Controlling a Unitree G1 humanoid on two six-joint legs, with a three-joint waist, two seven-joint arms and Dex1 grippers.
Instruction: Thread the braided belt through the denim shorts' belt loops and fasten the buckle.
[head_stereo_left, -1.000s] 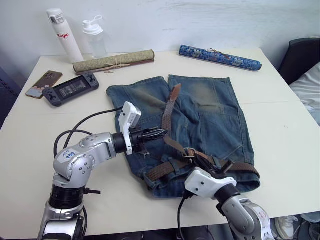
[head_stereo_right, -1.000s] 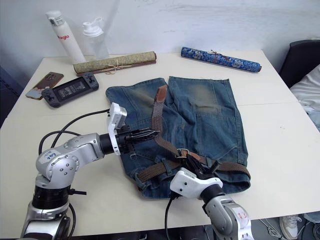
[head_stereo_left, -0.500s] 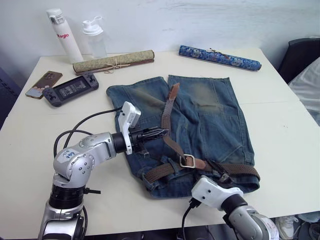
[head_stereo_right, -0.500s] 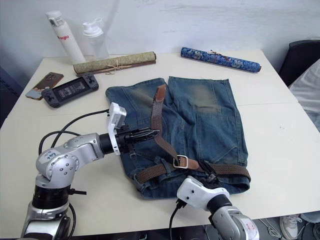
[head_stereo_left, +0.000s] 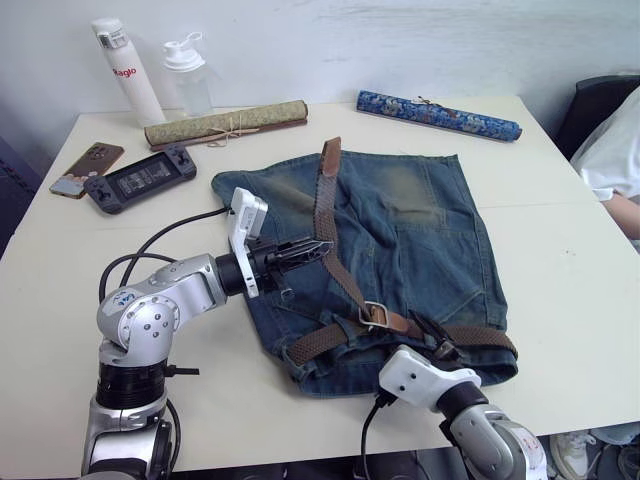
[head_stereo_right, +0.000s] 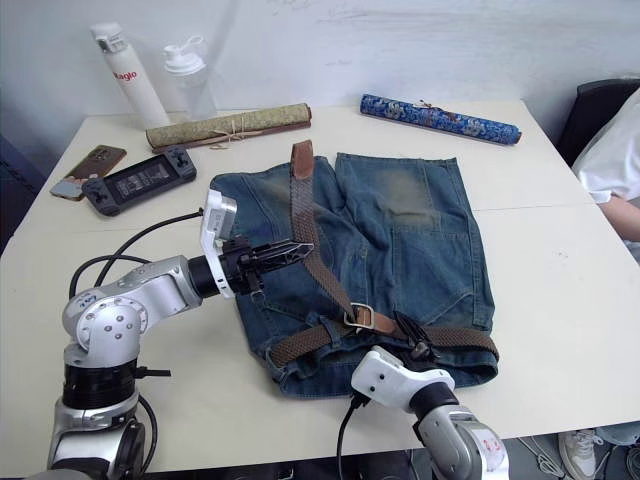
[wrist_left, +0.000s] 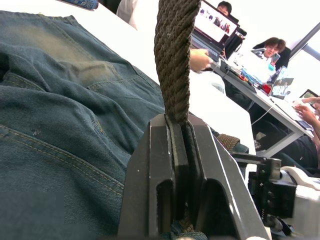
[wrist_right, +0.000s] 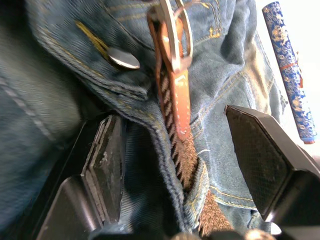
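The denim shorts (head_stereo_left: 420, 230) lie flat on the table, waistband nearest me. The braided belt (head_stereo_left: 335, 270) runs along the waistband, turns at the silver buckle (head_stereo_left: 375, 315), and rises across the left leg to its leather tip (head_stereo_left: 331, 148) past the hem. My left gripper (head_stereo_left: 322, 246) is shut on the strap partway up; the left wrist view shows the woven strap (wrist_left: 175, 55) clamped between its fingers (wrist_left: 150, 165). My right gripper (head_stereo_left: 432, 338) stands open at the waistband just right of the buckle (wrist_right: 172, 30), with fingers (wrist_right: 102, 160) either side of the belt. The belt loops are big enough to make out.
At the table's far side stand a white bottle (head_stereo_left: 127, 70) and a clear bottle (head_stereo_left: 187, 72), with a rolled olive mat (head_stereo_left: 226, 122) and a blue patterned roll (head_stereo_left: 438, 114). A phone (head_stereo_left: 86, 166) and a handheld console (head_stereo_left: 139, 177) lie far left. A person's sleeve (head_stereo_left: 612, 150) shows at right.
My right gripper has opened, let go at the buckle and drawn back a little. My left gripper has pulled the strap away from me, so the tip now lies past the hem.
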